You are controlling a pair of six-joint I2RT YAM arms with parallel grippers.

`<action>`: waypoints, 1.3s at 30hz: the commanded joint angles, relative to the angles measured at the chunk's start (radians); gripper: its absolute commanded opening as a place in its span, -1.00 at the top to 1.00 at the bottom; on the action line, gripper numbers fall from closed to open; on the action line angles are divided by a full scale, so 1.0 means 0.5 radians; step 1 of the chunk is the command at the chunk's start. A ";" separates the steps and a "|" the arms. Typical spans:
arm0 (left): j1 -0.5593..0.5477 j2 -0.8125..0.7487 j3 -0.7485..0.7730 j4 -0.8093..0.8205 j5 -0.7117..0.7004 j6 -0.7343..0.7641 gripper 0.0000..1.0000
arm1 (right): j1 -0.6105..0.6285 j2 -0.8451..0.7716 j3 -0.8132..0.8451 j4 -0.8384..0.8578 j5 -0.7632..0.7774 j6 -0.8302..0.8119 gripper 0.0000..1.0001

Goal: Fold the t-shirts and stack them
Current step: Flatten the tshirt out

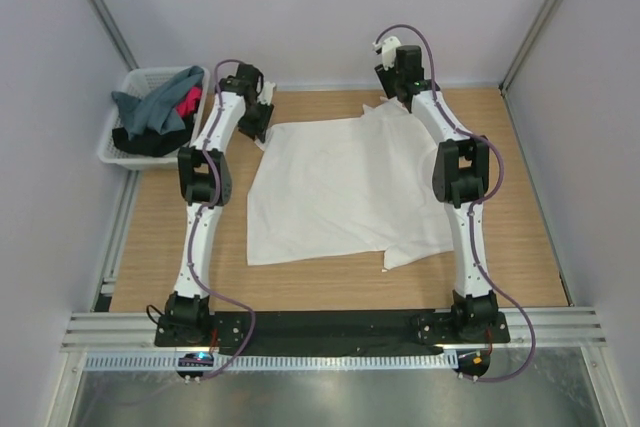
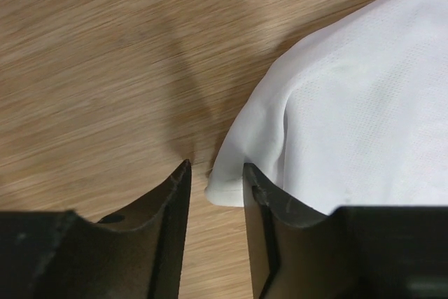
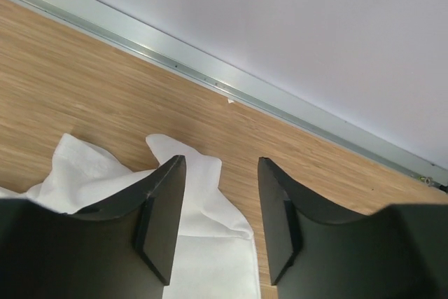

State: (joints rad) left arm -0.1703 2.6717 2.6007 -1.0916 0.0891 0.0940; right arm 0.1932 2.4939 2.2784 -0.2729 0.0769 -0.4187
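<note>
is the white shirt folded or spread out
Spread: the white shirt lies open and mostly flat on the table, only its far edge and near right corner rumpled.

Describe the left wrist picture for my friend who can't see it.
The left hand has its two dark fingers apart over a wooden table. A rounded corner of the white t-shirt lies in the gap between them.

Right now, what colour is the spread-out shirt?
The shirt is plain white; the top view shows it best.
</note>
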 commanded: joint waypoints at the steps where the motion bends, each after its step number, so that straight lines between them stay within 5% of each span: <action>1: 0.012 0.035 0.021 -0.004 0.113 0.011 0.29 | 0.000 -0.156 0.002 0.076 0.064 0.000 -0.06; 7: 0.012 -0.005 -0.050 -0.026 0.138 -0.004 0.32 | 0.019 -0.119 0.015 0.073 0.055 0.009 -0.29; 11: 0.015 -0.011 -0.056 -0.038 0.159 0.005 0.71 | 0.040 -0.052 0.030 0.049 -0.006 0.006 -0.29; 19: 0.015 -0.051 -0.115 -0.056 0.184 0.014 0.97 | 0.061 0.178 0.247 -0.006 -0.019 -0.025 -0.26; 39: 0.015 -0.112 -0.155 -0.066 0.233 -0.007 0.95 | 0.058 0.403 0.426 0.131 0.089 -0.062 -0.13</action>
State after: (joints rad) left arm -0.1650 2.6560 2.5477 -1.0874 0.1791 0.0898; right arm 0.2207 2.6995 2.4355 -0.2703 0.1005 -0.4461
